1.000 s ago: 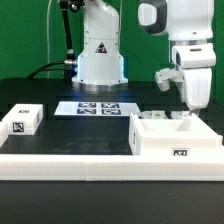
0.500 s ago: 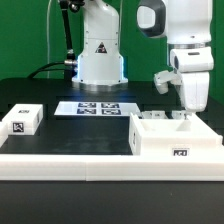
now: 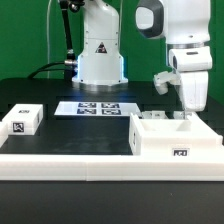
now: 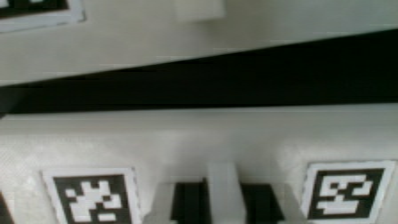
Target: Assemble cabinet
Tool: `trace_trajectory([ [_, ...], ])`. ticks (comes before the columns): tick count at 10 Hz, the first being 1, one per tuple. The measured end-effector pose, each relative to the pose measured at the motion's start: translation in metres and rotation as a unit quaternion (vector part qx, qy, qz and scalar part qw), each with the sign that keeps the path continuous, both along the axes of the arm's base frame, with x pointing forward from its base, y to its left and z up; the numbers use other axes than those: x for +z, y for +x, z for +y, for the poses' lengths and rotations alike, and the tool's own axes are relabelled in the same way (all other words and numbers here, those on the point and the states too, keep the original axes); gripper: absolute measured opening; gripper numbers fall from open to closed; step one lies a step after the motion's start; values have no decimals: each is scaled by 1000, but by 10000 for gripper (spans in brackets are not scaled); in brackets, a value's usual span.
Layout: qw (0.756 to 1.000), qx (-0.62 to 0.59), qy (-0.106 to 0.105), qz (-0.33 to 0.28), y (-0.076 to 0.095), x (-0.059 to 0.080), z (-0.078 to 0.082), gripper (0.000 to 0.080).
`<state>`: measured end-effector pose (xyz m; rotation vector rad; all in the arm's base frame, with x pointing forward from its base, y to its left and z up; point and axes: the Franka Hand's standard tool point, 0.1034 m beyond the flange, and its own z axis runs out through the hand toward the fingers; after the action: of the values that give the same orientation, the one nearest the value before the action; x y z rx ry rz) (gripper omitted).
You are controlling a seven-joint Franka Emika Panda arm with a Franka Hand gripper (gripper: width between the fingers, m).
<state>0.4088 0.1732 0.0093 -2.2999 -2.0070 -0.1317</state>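
The white open cabinet body [image 3: 160, 142] stands at the front on the exterior view's right, with a tag on its front wall. My gripper [image 3: 185, 119] reaches straight down onto a separate white part behind the cabinet body, fingers close together. In the wrist view a thin white handle stands between two dark fingers [image 4: 185, 200] that sit tight against it, with tags on the flat white part on either side. A small white box part [image 3: 22, 120] with tags lies at the left, far from the gripper.
The marker board [image 3: 97, 108] lies flat at mid-table in front of the arm's base [image 3: 100, 62]. A long white rim [image 3: 70, 160] runs along the table's front edge, and the cabinet body sits against it.
The arm has barely moved. The cabinet body and the small box have not moved.
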Motion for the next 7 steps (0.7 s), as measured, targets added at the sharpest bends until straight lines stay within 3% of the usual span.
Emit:
trace_trajectory([
  [4,1000,0,-1,1,0,1,-1,68],
  [7,1000,3,-20,-2,6,28,-10,70],
])
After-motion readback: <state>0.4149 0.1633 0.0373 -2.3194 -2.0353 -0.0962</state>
